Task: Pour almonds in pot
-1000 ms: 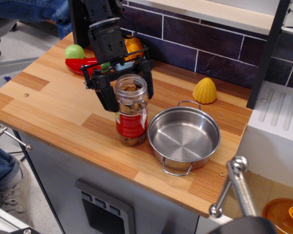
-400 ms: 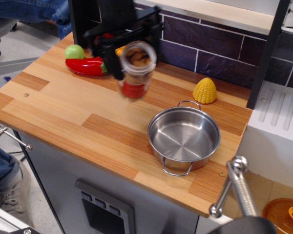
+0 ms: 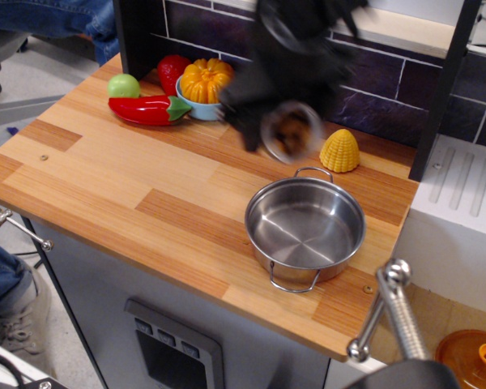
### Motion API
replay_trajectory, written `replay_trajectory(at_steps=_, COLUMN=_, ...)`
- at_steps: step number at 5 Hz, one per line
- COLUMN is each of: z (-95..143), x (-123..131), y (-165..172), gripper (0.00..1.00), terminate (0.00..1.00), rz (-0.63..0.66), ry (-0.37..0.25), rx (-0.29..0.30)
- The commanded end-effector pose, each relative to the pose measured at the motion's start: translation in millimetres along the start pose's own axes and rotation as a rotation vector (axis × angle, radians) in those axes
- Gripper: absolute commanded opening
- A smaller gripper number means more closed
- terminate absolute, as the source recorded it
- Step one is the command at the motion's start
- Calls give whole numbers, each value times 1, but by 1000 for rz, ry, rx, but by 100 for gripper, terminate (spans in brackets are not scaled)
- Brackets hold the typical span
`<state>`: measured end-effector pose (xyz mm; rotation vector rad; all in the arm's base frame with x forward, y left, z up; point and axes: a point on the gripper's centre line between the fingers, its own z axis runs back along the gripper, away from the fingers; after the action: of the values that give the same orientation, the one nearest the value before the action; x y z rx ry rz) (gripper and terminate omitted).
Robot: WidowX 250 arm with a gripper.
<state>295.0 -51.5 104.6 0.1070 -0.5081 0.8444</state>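
Note:
My gripper (image 3: pixel 279 121) is blurred by motion above the counter, just behind the pot. It is shut on the clear jar of almonds (image 3: pixel 292 132), which is tipped over so that its open mouth faces the camera and the brown almonds show inside. The jar hangs in the air over the far rim of the shiny steel pot (image 3: pixel 305 227). The pot stands empty near the front right of the wooden counter (image 3: pixel 105 186), one wire handle towards me and one at the back.
A yellow corn toy (image 3: pixel 339 151) sits right of the jar, by the tiled wall. At the back left are a red pepper (image 3: pixel 146 109), a green ball (image 3: pixel 123 85), a red fruit (image 3: pixel 172 71) and a blue bowl holding an orange pumpkin (image 3: pixel 204 83). A metal clamp screw rises front right.
The gripper lifted the jar off the counter, carried it up and to the right, and tipped it. It now hangs tilted behind the pot instead of standing at the pot's left.

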Motion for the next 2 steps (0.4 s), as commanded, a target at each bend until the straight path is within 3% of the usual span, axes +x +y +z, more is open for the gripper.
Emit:
replay_trajectory(at_steps=1, z=-6, x=5, y=-10, gripper=0, terminate=0, rz=-91, ry=-333, rx=-77)
replay_trajectory(at_steps=2, z=-10, x=10, y=-12, gripper=0, terminate=0, rz=-78, ry=-424, rx=-76)
